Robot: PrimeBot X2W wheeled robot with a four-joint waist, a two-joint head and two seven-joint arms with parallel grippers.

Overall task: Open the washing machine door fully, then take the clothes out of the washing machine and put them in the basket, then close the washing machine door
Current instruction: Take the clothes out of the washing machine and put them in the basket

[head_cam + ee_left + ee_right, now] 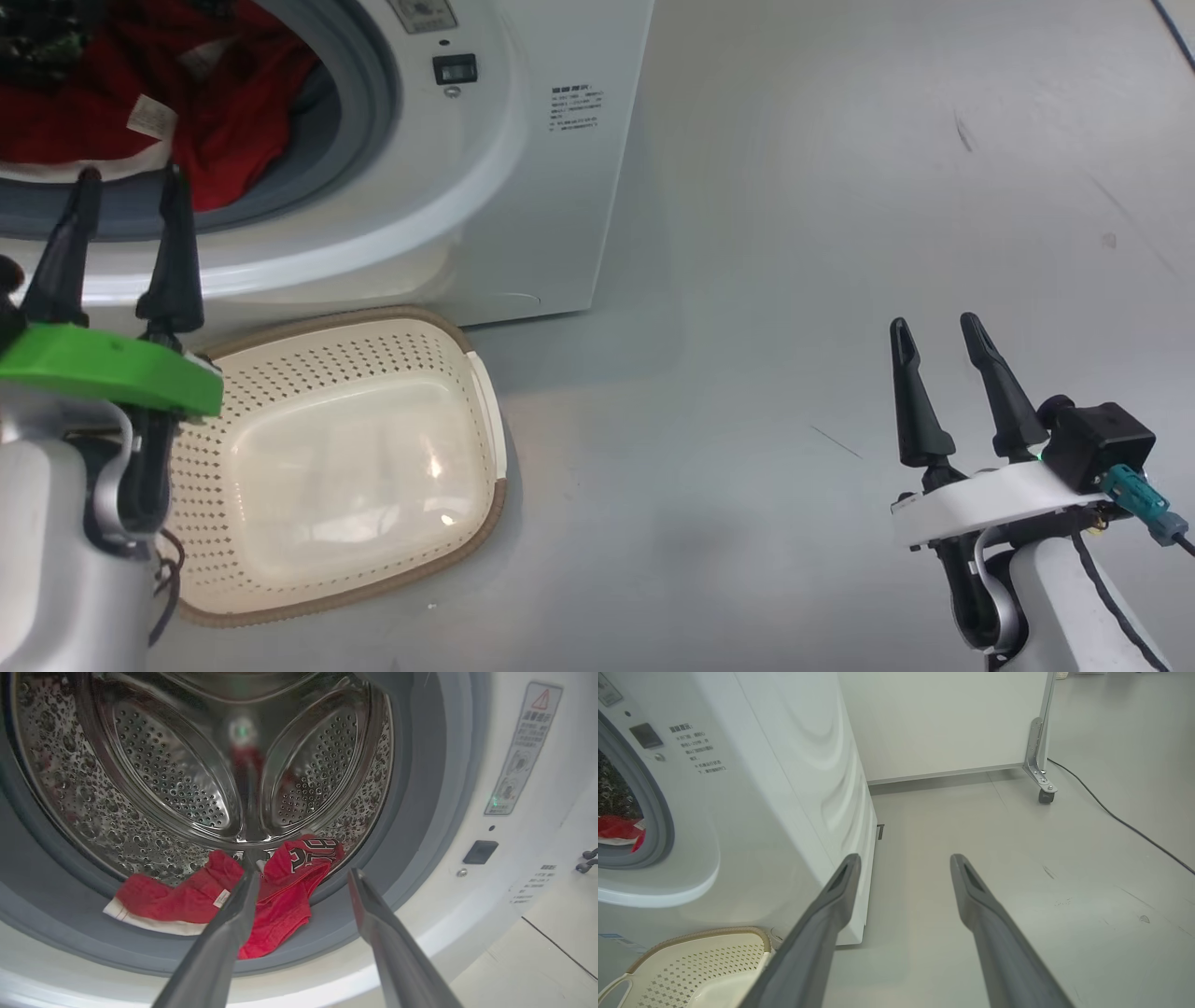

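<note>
The white washing machine stands with its round opening uncovered; the washing machine door is out of view. Red clothes with white trim lie at the drum's bottom and over the grey gasket. My left gripper hovers just outside that opening, open, fingers pointing at the clothes with nothing between them. Below the opening, the cream basket sits on the floor, empty. Far to the right, my right gripper is open above bare floor. In the right wrist view it points past the machine's corner.
Grey floor spreads to the right of the machine. A white partition panel on a caster stands behind it. From there a black cable runs across the floor. The basket nearly touches the machine's front.
</note>
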